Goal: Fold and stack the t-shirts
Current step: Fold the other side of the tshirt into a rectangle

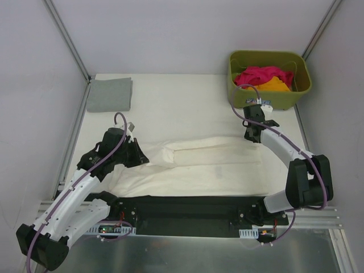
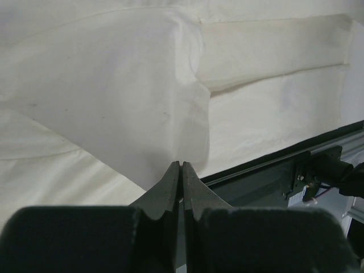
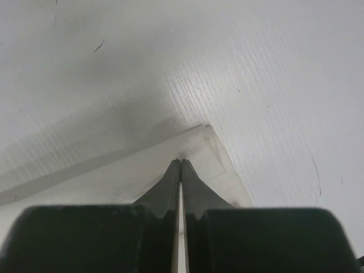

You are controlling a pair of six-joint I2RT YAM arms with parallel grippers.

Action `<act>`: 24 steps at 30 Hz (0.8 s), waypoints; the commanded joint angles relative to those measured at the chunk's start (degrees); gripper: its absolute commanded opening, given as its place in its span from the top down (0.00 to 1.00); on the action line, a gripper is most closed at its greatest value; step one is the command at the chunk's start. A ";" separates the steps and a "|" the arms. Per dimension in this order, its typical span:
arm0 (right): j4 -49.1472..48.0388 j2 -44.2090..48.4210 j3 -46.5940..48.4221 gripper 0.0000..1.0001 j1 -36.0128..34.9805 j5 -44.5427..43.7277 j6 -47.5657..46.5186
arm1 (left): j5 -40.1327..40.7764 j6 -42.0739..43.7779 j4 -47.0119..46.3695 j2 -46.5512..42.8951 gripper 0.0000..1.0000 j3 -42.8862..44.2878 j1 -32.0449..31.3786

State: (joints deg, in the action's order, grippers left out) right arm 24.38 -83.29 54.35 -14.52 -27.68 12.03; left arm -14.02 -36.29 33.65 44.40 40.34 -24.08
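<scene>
Top external: cream t-shirt (image 1: pixel 210 168) lies spread below-left of the olive basket (image 1: pixel 267 54), left gripper (image 1: pixel 138 158) clamped on its edge and right gripper (image 1: pixel 252 135) shut above its corner; pink t-shirt (image 1: pixel 256 75) and orange t-shirt (image 1: pixel 276 84) sit inside it.

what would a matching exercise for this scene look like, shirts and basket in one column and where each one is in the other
Things
1. grey t-shirt
2. cream-white t-shirt
3. magenta-pink t-shirt
4. olive-green basket

Places
a. standing at the far right corner of the table
b. folded at the far left corner
c. lying inside the basket
d. spread across the near half of the table

Pairs: 1-b, 2-d, 3-c, 4-a
</scene>
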 commanded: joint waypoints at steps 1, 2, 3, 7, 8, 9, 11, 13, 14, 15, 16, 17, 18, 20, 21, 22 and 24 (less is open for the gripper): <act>1.81 3.22 -0.65 0.99 -0.33 -2.37 -1.83 | 6.09 1.22 10.09 -0.63 1.00 4.13 -0.71; 1.98 3.39 -0.65 0.99 -0.24 -2.81 -2.01 | 6.55 1.49 11.43 -0.89 1.00 4.48 -0.71; 2.33 3.74 -0.73 0.99 -0.33 -3.16 -2.45 | 6.64 1.75 12.40 -1.24 1.00 4.75 -0.71; 2.95 4.62 -1.17 0.98 -0.24 -2.38 -3.24 | 1.83 2.19 14.25 -3.35 1.00 5.80 -0.71; 2.87 4.71 -1.43 0.98 -0.24 -1.51 -3.24 | 0.85 2.28 14.16 -3.36 1.00 5.72 -0.71; 2.95 4.80 -1.61 0.98 -0.24 -1.15 -3.24 | -0.12 2.37 14.25 -3.27 1.00 5.54 -0.71; 2.95 4.97 -2.23 0.97 -0.24 -0.45 -3.33 | -1.79 2.72 14.34 -2.92 1.00 4.40 -0.71; 3.30 4.98 -2.84 0.97 -0.24 -0.71 -3.42 | -1.97 2.55 15.04 -2.83 1.00 3.09 -0.71; 3.39 5.06 -3.10 0.97 -0.24 -1.05 -3.42 | -1.63 2.46 15.74 -2.83 1.00 2.91 -0.71; 3.65 5.15 -3.28 0.97 -0.24 -1.15 -3.51 | -1.36 2.28 16.18 -3.00 1.00 2.64 -0.71; 4.09 5.33 -3.46 0.96 -0.24 -1.23 -3.68 | -1.19 1.93 16.79 -3.01 1.00 2.55 -0.71; 4.27 5.50 -3.81 0.96 -0.24 -1.41 -3.68 | -0.75 1.75 17.24 -3.01 1.00 2.47 -0.71; 4.53 5.59 -3.98 0.95 -0.24 -1.58 -3.77 | -0.22 1.49 18.37 -3.01 1.00 2.38 -0.71; 5.50 5.94 -4.60 0.92 -0.33 -1.67 -3.60 | -0.13 0.88 19.52 -2.74 1.00 1.68 -0.71; 6.37 6.20 -4.78 0.91 -0.16 -1.59 -3.51 | -0.39 0.44 20.74 -2.48 1.00 0.89 -0.71; 6.90 6.38 -4.95 0.82 -0.33 -1.41 -3.33 | -0.48 0.17 21.63 -2.30 0.99 0.62 -0.71; 8.92 7.43 -5.65 0.76 -0.24 -1.32 -2.63 | -0.66 -0.44 23.30 -1.95 0.91 0.27 -0.71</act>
State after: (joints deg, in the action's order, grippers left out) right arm 28.93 -79.33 49.76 -14.57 -27.90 9.32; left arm -13.50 -35.22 50.94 41.76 42.00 -24.08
